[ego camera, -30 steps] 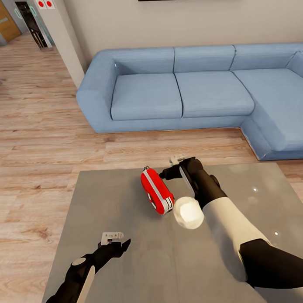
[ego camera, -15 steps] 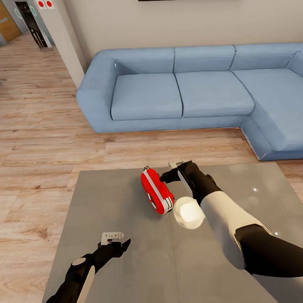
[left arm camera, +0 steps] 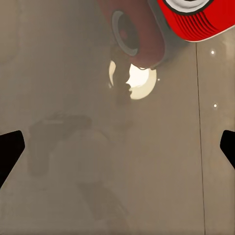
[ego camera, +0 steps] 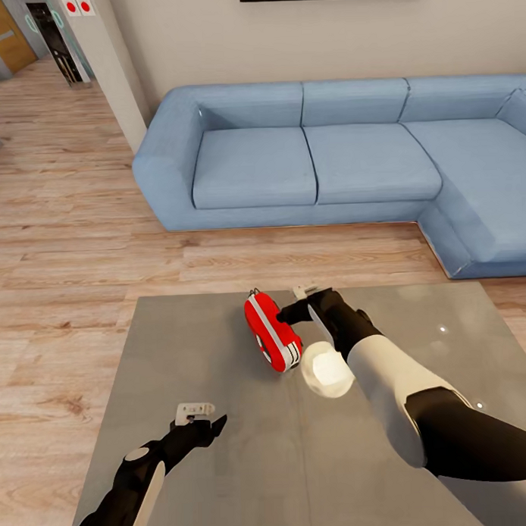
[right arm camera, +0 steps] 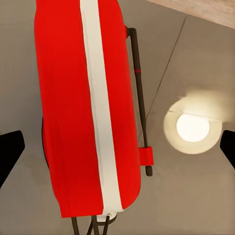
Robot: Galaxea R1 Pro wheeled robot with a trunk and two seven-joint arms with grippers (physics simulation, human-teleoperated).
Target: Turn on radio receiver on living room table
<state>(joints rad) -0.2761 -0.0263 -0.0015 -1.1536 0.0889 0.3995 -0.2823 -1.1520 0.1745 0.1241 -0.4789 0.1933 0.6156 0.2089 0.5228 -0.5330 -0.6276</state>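
The red radio receiver stands on its edge on the glossy grey table, its white-grey band facing up and its thin wire handle at the far end. My right gripper hovers close to the radio's far right side, open. In the right wrist view the radio lies between the two wide-apart fingertips, seen edge-on. My left gripper is open over the table's near left part, well apart from the radio. The left wrist view catches the radio's face and its reflection.
A light blue sectional sofa runs along the far side and wraps round to the right. Light wood plank floor lies between sofa and table and to the left. A ceiling lamp's reflection glows on the tabletop beside the radio.
My right gripper has slid a little left and nearer to the radio's middle. The radio and the left arm have stayed put.
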